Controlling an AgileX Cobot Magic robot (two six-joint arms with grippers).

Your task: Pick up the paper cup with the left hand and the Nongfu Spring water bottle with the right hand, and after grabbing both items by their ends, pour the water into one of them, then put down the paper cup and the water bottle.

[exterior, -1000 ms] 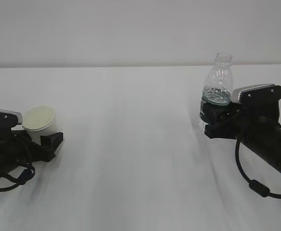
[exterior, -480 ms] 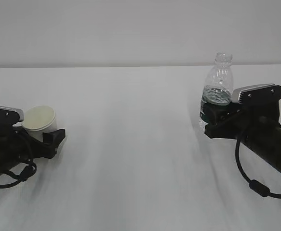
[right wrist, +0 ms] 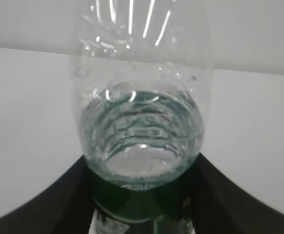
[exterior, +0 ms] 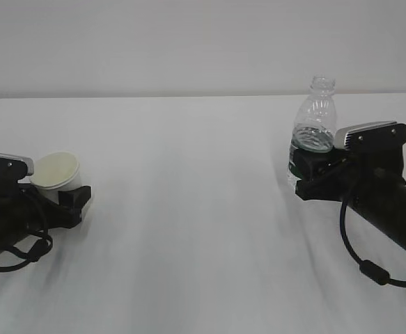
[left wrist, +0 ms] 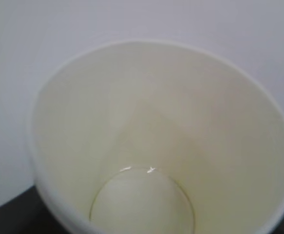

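1. Far left on the white table [exterior: 189, 229], the cup [exterior: 56, 175] sits low between the left claw's [exterior: 62, 200] black fingers [exterior: 77, 202], mouth up and tipped slightly toward the camera
2. Left wrist view looks straight down into the cup's cream inside [left wrist: 146, 161]; whether those fingers are pinching it or merely around it, I cannot tell
3. Over on the right, the bottle [exterior: 314, 125] stands upright, long axis vertical, open neck pointing up
4. The right claw [exterior: 313, 174] is clamped round the bottle's lower part at the green band
5. Water [right wrist: 142, 131] fills only the lower body
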